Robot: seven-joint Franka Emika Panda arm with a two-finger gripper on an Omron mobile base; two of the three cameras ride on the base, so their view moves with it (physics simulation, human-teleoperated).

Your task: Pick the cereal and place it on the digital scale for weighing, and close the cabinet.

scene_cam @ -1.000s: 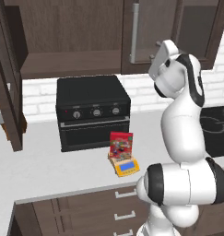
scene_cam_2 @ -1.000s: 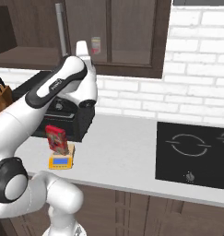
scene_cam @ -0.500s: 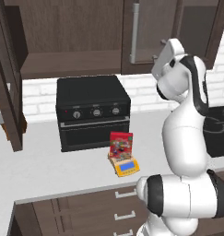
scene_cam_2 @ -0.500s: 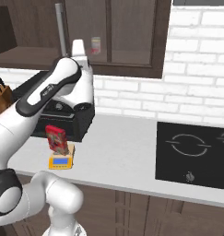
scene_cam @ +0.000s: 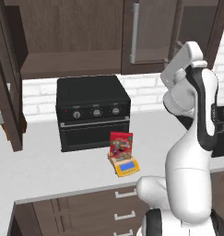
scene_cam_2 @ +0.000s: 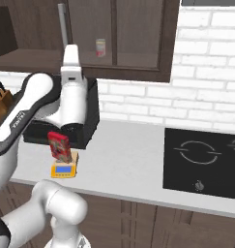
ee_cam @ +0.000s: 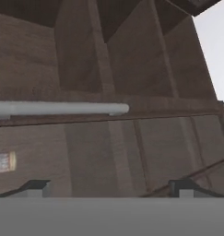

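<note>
Cereal: the red box (scene_cam: 121,143) is standing upright on the scale (scene_cam: 124,165), in front of the black oven (scene_cam: 92,111); that half of the task looks done.
Scale: it is sitting on the counter (scene_cam: 49,170) with its display facing the front edge.
Cabinet: the left door (scene_cam: 6,76) is standing swung out over the counter, leaving the shelf bay exposed; the glass door with the silver bar handle (scene_cam: 134,33) is sitting flush.
Handling: I judge the open door to be stiff, light on its hinge and not fragile at the frame. A push on its wooden edge or outer face should serve better than a pinch, and the glass panel is best avoided.
Arm: it is rising from the base, bending at the elbow and lifting the hand high in front of the shut door.
Hand: the camera is looking at the cabinet front, rolled so the handle (ee_cam: 62,109) is running sideways, with a small can (ee_cam: 3,162) behind the glass.
Gripper (ee_cam: 109,186): the 2 tips are standing wide apart, holding nothing.
</note>
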